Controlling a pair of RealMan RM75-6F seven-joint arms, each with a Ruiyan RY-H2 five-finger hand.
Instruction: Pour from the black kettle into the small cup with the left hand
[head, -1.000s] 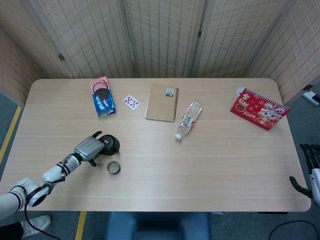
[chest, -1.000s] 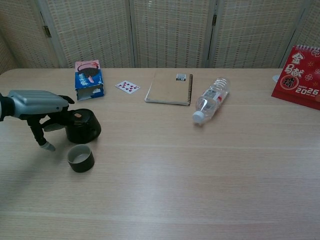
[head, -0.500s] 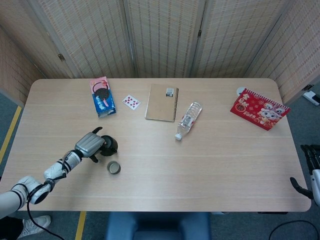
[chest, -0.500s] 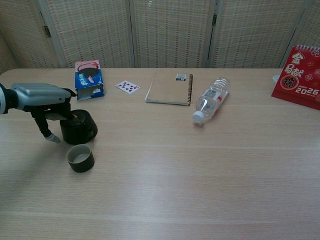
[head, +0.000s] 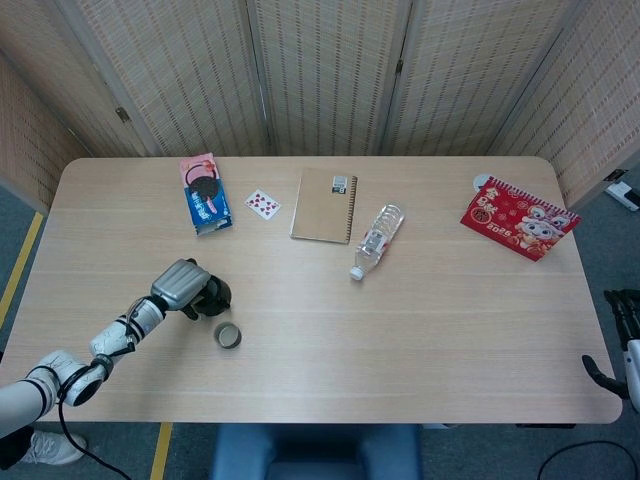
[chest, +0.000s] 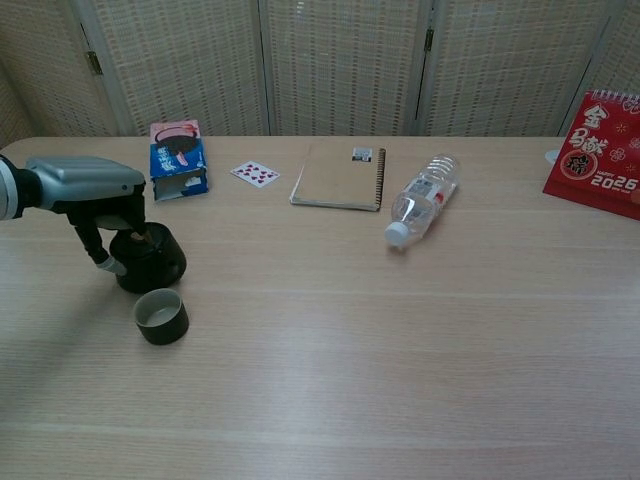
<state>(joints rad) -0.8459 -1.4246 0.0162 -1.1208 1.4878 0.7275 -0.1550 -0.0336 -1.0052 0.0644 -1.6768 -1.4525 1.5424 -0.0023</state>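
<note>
While left hand (chest: 95, 190) holds black kettle (chest: 152, 260), small cup (chest: 161, 316) upright.

The light wooden table (head: 420, 320) carries a biscuit packet (head: 203, 193), a playing card (head: 262, 204), a brown notebook (head: 324, 205) and a lying water bottle (head: 376, 240) in the upper middle, a red calendar (head: 518, 217) at upper right, and a black kettle (chest: 150, 258) beside a small cup (head: 228, 335) at lower left.
</note>
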